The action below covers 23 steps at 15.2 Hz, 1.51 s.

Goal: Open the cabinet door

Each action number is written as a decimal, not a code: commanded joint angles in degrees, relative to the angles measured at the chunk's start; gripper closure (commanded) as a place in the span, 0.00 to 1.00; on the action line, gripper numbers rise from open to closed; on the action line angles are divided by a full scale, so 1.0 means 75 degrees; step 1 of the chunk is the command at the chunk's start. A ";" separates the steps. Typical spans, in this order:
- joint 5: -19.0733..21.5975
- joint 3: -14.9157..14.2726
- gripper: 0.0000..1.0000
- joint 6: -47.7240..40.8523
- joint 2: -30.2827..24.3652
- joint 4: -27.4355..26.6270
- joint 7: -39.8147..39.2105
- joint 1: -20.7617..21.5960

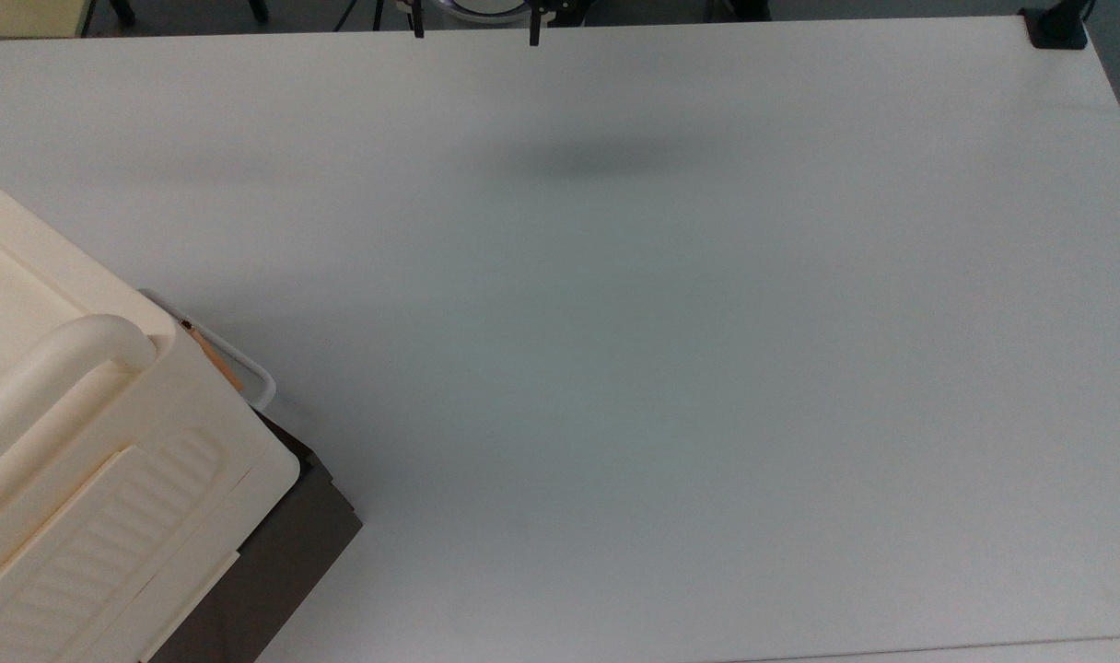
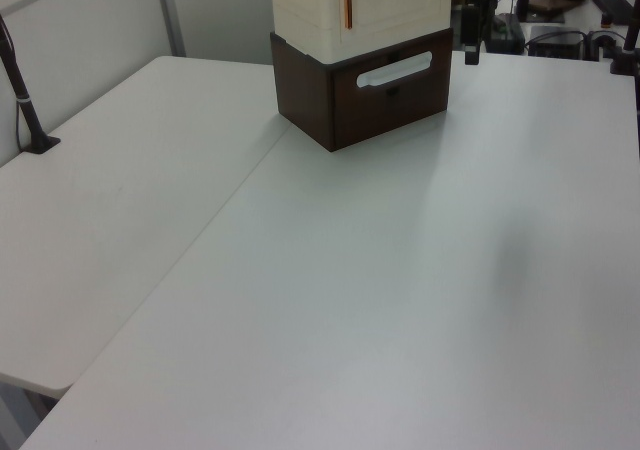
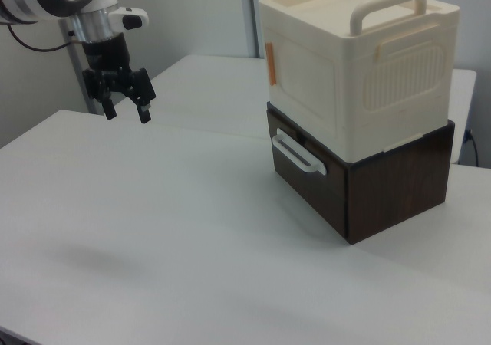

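Right view shows the cabinet standing at about two o'clock on the white table, a cream box with a rounded bar handle on top, resting on a dark brown base that carries a white pull handle on the face toward eight o'clock. The cabinet door is the cream panel on that same face, lying flush with the box, with a thin copper-coloured strip along its edge at the nine o'clock side. The gripper hangs above the table at about ten o'clock, well apart from the cabinet, its two black fingers spread with a clear gap between them and nothing held. In the left view the cabinet sits at twelve o'clock on the table, the copper strip running upright on its front and the white pull handle below it on the brown base. In the top view the cabinet fills the eight o'clock corner of the table, with the white pull handle jutting out toward the table's middle and the two finger tips showing at twelve o'clock at the table's far edge.
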 commanded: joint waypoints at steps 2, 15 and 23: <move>0.0002 0.0066 0.00 -0.0091 -0.0056 -0.0194 -0.0182 -0.0115; -0.0033 -0.0016 0.00 0.0050 0.0434 0.0647 0.1102 -0.0150; -0.1484 -0.0203 0.00 0.2577 0.1454 0.1587 0.3542 -0.0139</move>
